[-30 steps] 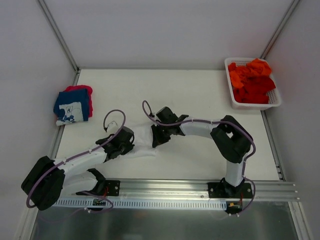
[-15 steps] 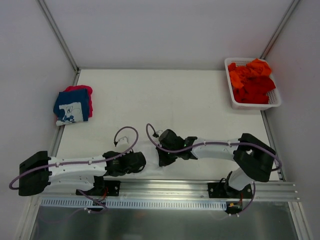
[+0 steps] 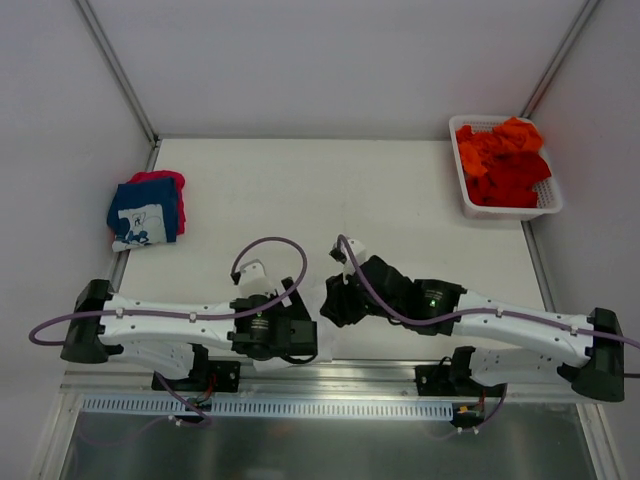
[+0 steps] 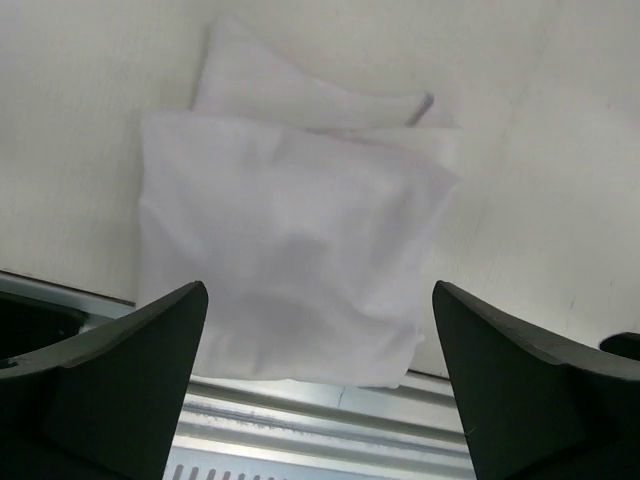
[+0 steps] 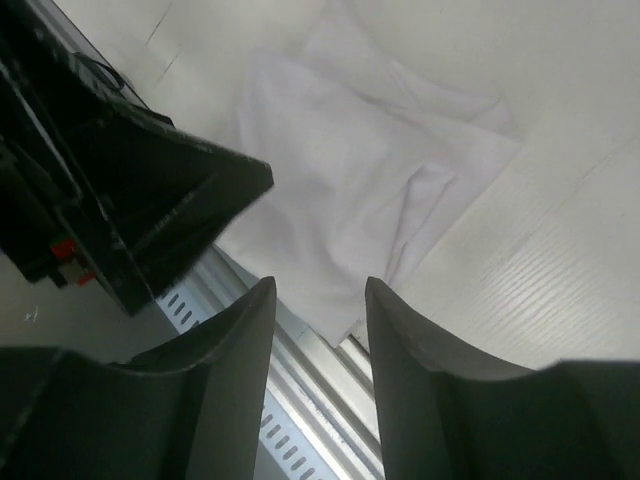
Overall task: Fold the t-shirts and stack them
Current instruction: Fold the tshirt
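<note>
My left gripper (image 4: 320, 300) and right gripper (image 5: 318, 290) are hanging over the folded white t-shirt (image 4: 290, 250) at the near edge of the table (image 3: 300, 190).
In the left wrist view my fingers are standing wide apart, gripping nothing, with the shirt lying flat mid-frame beneath them. My right fingers are showing a narrow gap, parted and holding nothing, above the same shirt. In the top view a navy tee (image 3: 150, 200) is sitting on a pink-red tee (image 3: 165, 178) at the left edge, and orange and red tees (image 3: 503, 160) are filling the basket (image 3: 548, 205) at upper right.
</note>
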Controlling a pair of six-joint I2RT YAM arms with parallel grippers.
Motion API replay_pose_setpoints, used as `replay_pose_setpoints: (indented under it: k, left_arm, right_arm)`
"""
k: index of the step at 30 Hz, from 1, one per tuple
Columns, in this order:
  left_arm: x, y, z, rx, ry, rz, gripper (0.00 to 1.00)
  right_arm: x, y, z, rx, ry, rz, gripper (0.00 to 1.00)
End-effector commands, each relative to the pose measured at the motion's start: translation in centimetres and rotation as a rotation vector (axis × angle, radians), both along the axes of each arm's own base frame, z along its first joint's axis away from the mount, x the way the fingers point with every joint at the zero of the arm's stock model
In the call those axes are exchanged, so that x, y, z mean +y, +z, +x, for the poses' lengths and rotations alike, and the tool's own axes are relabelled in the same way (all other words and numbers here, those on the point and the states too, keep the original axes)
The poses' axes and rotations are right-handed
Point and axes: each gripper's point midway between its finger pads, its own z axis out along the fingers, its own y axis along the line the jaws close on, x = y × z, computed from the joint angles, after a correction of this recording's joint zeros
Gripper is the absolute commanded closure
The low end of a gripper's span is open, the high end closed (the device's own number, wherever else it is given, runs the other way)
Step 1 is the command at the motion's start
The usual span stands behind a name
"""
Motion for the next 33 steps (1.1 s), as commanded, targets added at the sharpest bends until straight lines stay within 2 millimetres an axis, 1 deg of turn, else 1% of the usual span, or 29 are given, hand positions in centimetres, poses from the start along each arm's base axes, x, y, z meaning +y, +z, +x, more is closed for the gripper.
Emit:
replay_pose_setpoints:
  k: [1, 2, 4, 5, 6, 7, 9, 10, 11, 12, 13, 14, 15, 17, 20, 21, 24, 25, 26, 27, 29, 30, 31, 32, 33]
  left_arm:
    - [7.4, 2.7, 1.7, -0.122, 0.032, 0.217, 0.01]
    - [7.9, 2.5, 1.8, -0.113, 0.053, 0.211, 0.01]
    - [8.8, 1.7, 1.7, -0.107, 0.075, 0.230, 0.01]
    - [9.1, 1.3, 1.7, -0.100, 0.087, 0.241, 0.03]
    - [10.0, 0.6, 1.7, -0.088, 0.107, 0.270, 0.06]
    - [10.2, 0.2, 1.7, -0.090, 0.126, 0.270, 0.09]
    - [11.0, -0.6, 2.0, -0.118, 0.145, 0.276, 0.15]
    - [11.1, -0.9, 2.1, -0.129, 0.141, 0.266, 0.18]
    - [11.1, -1.0, 2.3, -0.143, 0.138, 0.215, 0.20]
    - [11.3, -1.7, 2.5, -0.160, 0.131, 0.189, 0.21]
    - [11.4, -2.1, 2.6, -0.166, 0.126, 0.164, 0.23]
    - [11.8, -2.1, 2.7, -0.168, 0.134, 0.103, 0.24]
    - [12.5, -3.1, 2.6, -0.162, 0.137, 0.096, 0.24]
    - [13.4, -3.6, 2.6, -0.155, 0.147, 0.074, 0.27]
    - [13.9, -5.0, 3.0, -0.176, 0.113, 0.087, 0.29]
    - [13.0, -5.3, 3.3, -0.182, 0.085, 0.069, 0.29]
    - [12.7, -6.6, 3.7, -0.192, 0.056, 0.072, 0.29]
    - [11.6, -6.8, 4.0, -0.202, 0.050, 0.018, 0.29]
    - [11.6, -7.5, 4.1, -0.206, 0.048, 0.001, 0.29]
    - [11.4, -7.8, 4.2, -0.207, 0.027, 0.000, 0.30]
    - [10.4, -8.4, 4.6, -0.229, 0.016, -0.073, 0.30]
    - [10.4, -8.6, 4.8, -0.234, -0.003, -0.063, 0.30]
    - [10.1, -8.5, 5.0, -0.251, -0.016, -0.089, 0.31]
    - [9.0, -8.5, 5.4, -0.274, -0.026, -0.141, 0.31]
    - [8.7, -8.5, 5.7, -0.283, -0.067, -0.124, 0.31]
  right_arm:
    - [-0.8, 1.0, 1.1, -0.081, -0.015, -0.035, 0.54]
    - [-0.7, 0.8, 1.2, -0.088, -0.011, -0.040, 0.53]
    - [-0.5, -0.4, 1.5, -0.089, -0.010, -0.085, 0.51]
    - [-0.2, -0.8, 1.6, -0.089, -0.005, -0.096, 0.51]
    - [0.4, -1.6, 1.7, -0.089, 0.005, -0.110, 0.51]
    - [0.7, -2.2, 1.6, -0.078, 0.019, -0.116, 0.51]
    - [1.6, -2.9, 1.8, -0.075, 0.027, -0.114, 0.50]
    - [2.0, -3.7, 2.0, -0.067, 0.031, -0.135, 0.51]
    - [2.3, -4.2, 2.1, -0.059, 0.034, -0.142, 0.50]
    - [2.8, -4.3, 2.3, -0.047, 0.039, -0.126, 0.51]
    - [3.2, -4.6, 2.4, -0.040, 0.043, -0.122, 0.51]
    - [3.5, -5.5, 2.5, -0.027, 0.046, -0.133, 0.51]
    - [4.0, -5.5, 2.9, -0.024, 0.042, -0.117, 0.51]
    - [4.5, -6.4, 3.1, -0.004, 0.052, -0.123, 0.50]
    - [5.0, -7.1, 3.8, 0.011, 0.048, -0.125, 0.51]
    - [5.1, -7.2, 4.1, 0.019, 0.047, -0.122, 0.51]
    - [5.3, -7.4, 4.5, 0.028, 0.044, -0.118, 0.51]
    - [5.3, -7.4, 4.6, 0.028, 0.042, -0.118, 0.50]
    - [5.2, -7.3, 4.7, 0.029, 0.042, -0.115, 0.51]
    - [5.2, -7.2, 4.8, 0.026, 0.041, -0.114, 0.50]
    - [5.0, -7.1, 5.0, 0.024, 0.038, -0.111, 0.51]
    - [4.9, -7.0, 5.1, 0.025, 0.039, -0.109, 0.50]
    - [4.7, -7.1, 5.3, 0.028, 0.033, -0.109, 0.51]
    - [4.7, -7.2, 5.3, 0.028, 0.030, -0.111, 0.50]
    - [4.6, -7.2, 5.4, 0.033, 0.026, -0.111, 0.50]
